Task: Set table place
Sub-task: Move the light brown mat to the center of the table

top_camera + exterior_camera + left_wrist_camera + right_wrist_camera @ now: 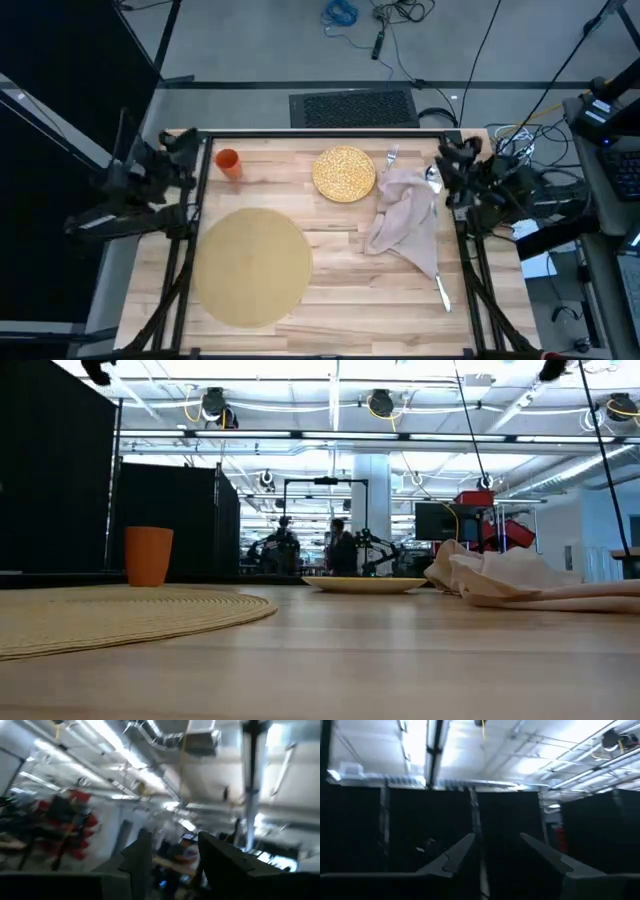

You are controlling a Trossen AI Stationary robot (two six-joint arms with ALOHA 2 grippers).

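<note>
— Cloth first? Your napkin lies crumpled on the right half of the table, just beside the plate. It looks soft and light and will sag, so I'd pinch a raised fold near the middle, not a thin edge.

— And the cutlery?

— Steel, stiff, probably slippery, lying flat. The fork sits at the far edge between plate and napkin, the spoon touches the napkin's right side, and the knife pokes out from under its near corner. You'd likely take each across the handle. They lie low on the wood, so expect little to grip.

— What about the plate and cup?

— The plate looks rigid and breakable; take it by the rim. The cup stands upright at the far left corner, light I'd judge; grip it across the wall. The mat lies flat at near left, thin and floppy, and already looks placed.

— Where are my grippers?

— Both off to the sides, well apart from everything. Your left gripper is parked over the left rail, its fingers spread and holding nothing. Your right gripper sits over the right rail, near the spoon, fingers likewise parted and empty. Each wrist camera looks up at the ceiling.
</note>
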